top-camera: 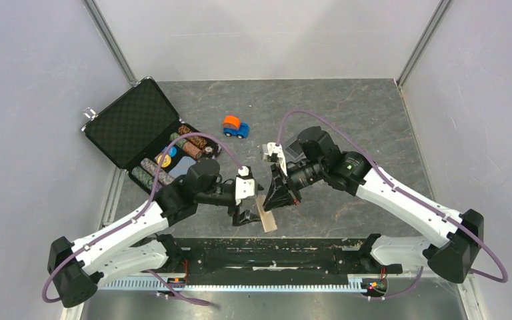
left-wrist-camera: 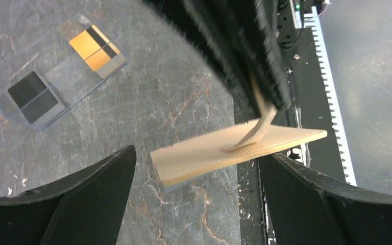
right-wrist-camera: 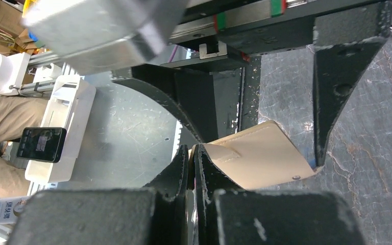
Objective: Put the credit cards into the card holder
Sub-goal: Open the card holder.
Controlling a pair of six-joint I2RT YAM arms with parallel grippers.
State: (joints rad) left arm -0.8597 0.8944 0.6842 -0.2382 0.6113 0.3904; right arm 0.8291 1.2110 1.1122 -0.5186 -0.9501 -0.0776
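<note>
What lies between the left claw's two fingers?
The card holder, pinched by the right claw, hangs between the open left claw's fingers; the left wrist view shows it.

- Above the card holder (left-wrist-camera: 224,153): blocked. The right gripper (right-wrist-camera: 192,155) is clamped on its tab, with the arm right behind it.
- Either side of the card holder: the left gripper (top-camera: 242,215) has one finger on each side, spread wide. There is hardly any gap on either side.
- Near side of the card holder: the black rail (top-camera: 267,257) is close, so room is tight.
- The clear box (left-wrist-camera: 76,97) with credit cards (left-wrist-camera: 98,48) sits apart from the card holder, with bare table between them.
- Far side of the card holder: the toy car (top-camera: 235,127) and chip case (top-camera: 133,120) are well apart from it.
</note>
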